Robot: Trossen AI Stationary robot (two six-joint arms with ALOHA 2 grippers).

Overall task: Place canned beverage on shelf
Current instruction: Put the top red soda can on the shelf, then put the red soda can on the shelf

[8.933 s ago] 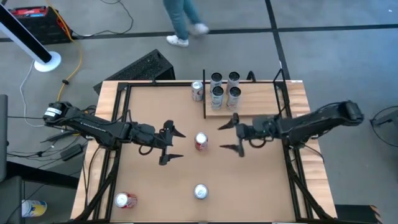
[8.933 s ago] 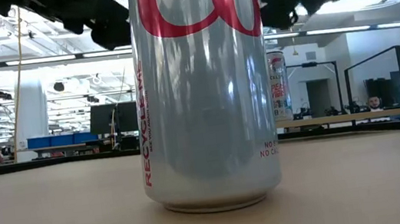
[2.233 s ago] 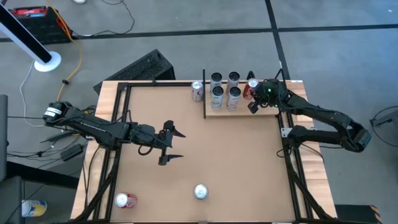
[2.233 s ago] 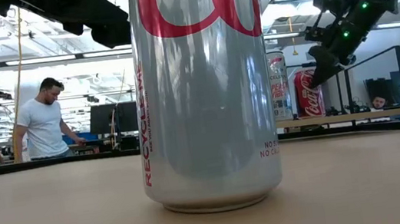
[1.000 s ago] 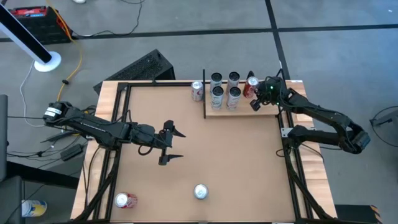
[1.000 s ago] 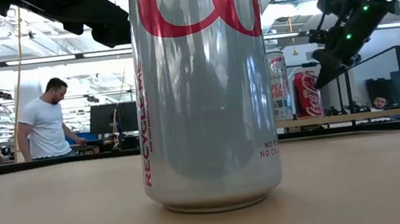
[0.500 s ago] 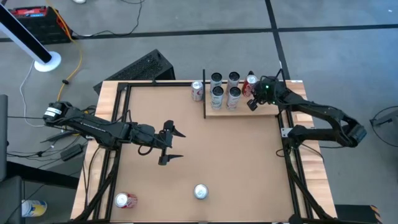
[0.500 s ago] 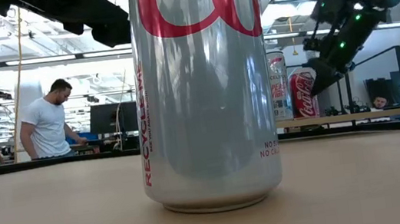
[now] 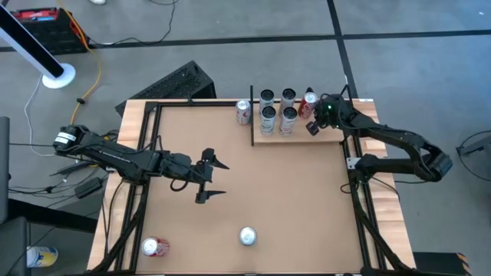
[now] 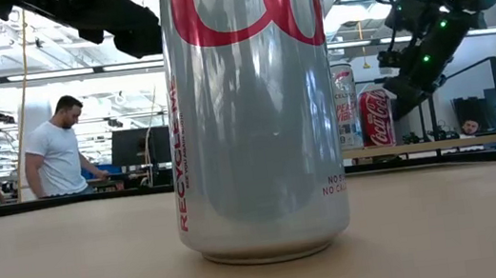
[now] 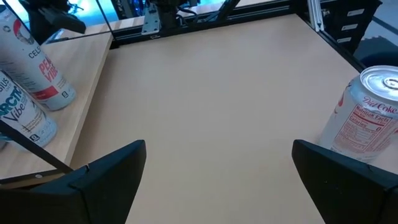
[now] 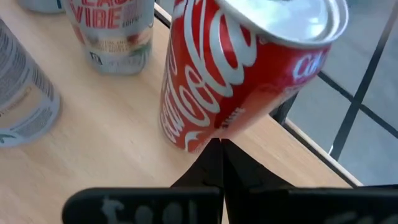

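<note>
High view: right gripper (image 9: 313,123), fingers pressed together, beside red can (image 9: 310,102) on shelf (image 9: 322,135); should retreat without nudging it.

Right hand (image 9: 313,123) fingers together, arm stretched far; left hand (image 9: 212,179) spread, mid-table.

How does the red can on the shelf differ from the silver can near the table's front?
The red can is red with white lettering; the silver can is silver with red lettering. The red can stands on the shelf among other cans; the silver can stands on the bare table. The right gripper is beside the red can; none is near the silver one. Both stand upright.
</note>
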